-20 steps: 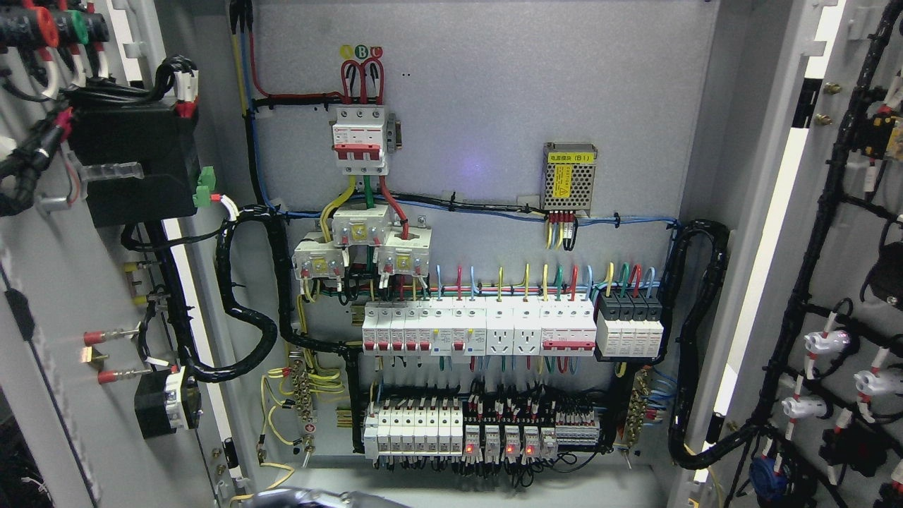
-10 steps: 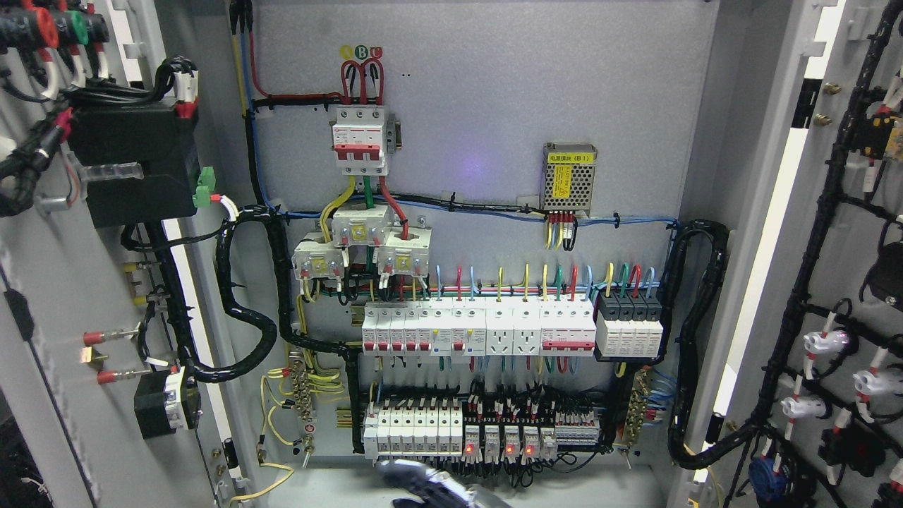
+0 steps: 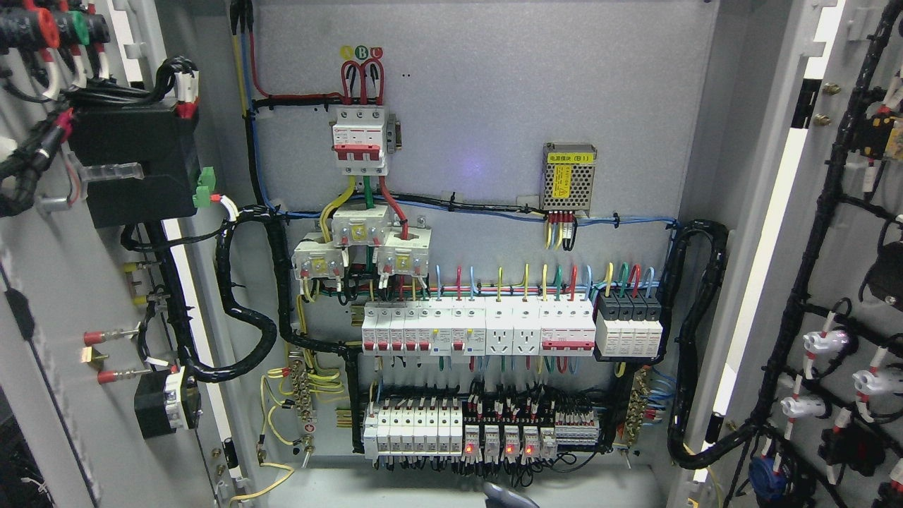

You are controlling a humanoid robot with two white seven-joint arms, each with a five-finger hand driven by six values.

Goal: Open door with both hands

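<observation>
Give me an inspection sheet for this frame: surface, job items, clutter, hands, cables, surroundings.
Surface: grey back panel of the cabinet, upper part bare.
Job's things: left door and right door both swung wide open, wired inner faces showing.
Clutter: nothing seen.
Hands: a small grey blurred part at the bottom edge, right of middle; cannot tell which hand or its state.
Cables: black cable loop at left and another at right run from the doors into the cabinet; coloured wires feed the breaker row.
Surroundings: top breaker, small power supply, relay row with red lights on.
</observation>
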